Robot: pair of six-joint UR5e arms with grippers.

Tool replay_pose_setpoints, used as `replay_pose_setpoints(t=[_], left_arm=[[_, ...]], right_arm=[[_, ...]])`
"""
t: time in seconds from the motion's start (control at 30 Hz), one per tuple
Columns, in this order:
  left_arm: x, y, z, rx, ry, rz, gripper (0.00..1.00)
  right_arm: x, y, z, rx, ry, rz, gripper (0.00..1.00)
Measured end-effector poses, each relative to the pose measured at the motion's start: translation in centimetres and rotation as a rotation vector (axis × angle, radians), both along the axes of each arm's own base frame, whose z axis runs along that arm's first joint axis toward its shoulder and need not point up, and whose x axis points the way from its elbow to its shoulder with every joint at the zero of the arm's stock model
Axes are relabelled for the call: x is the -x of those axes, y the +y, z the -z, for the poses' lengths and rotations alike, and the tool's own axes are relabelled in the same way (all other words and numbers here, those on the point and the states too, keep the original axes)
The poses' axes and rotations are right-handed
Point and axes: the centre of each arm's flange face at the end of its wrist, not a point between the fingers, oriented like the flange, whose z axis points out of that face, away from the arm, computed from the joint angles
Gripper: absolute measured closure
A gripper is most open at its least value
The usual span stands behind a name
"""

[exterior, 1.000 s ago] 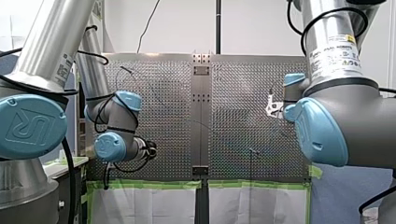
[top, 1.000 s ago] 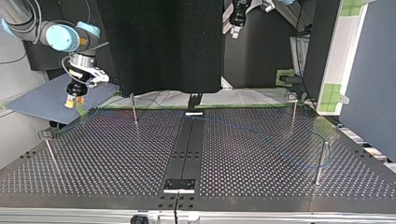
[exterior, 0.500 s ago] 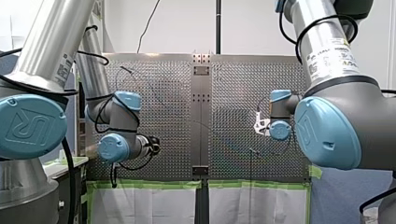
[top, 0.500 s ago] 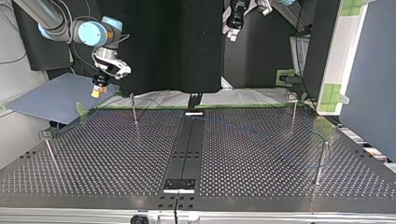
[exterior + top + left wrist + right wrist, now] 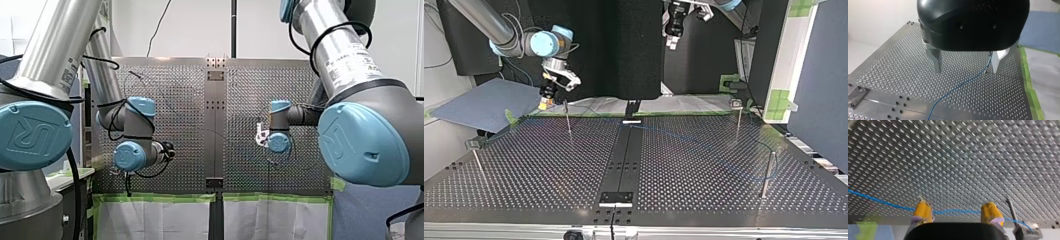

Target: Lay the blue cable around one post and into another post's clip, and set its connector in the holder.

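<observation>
Since a second ago our right gripper [image 5: 544, 104] sits much nearer the thin post [image 5: 568, 119], pads apart and empty, blue cable [image 5: 885, 203] loose beside that post; left gripper [image 5: 965, 65] gapes empty too; we judge approach phase, next descend and pinch it.

Top view: the table [image 5: 539, 175] lies open across its middle; four thin posts stand up from it: near-left post [image 5: 478, 165], far-left post [image 5: 568, 119], far-right post [image 5: 738, 122], near-right post [image 5: 766, 175]; the blue cable [image 5: 959, 85] crosses the right half, low; my right gripper [image 5: 544, 104] hangs just beside the far-left post.
</observation>
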Motion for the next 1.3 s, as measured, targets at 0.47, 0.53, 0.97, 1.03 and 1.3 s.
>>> replay_pose_setpoints(t=[0.47,0.53,0.97,1.03,1.3], left_arm=[[-1.1,0.6,-0.1,-0.022,-0.01,-0.049,0.0],[-1.3,0.7,-0.2,-0.021,-0.012,-0.053,0.0],[-1.8,1.0,-0.2,-0.022,-0.011,-0.07,0.0],[-1.8,1.0,-0.2,-0.023,-0.01,-0.071,0.0],[-2.0,1.2,-0.2,-0.028,-0.006,-0.078,0.0]], right_arm=[[-5.3,2.7,4.0,-0.106,0.01,0.002,0.0],[-5.8,3.4,4.2,-0.112,0.013,0.002,0.0],[-9.0,8.4,5.3,-0.117,0.023,0.003,0.0],[-9.4,9.1,5.4,-0.116,0.022,0.003,0.0],[-10.3,13.1,6.4,-0.116,-0.011,0.004,0.0]])
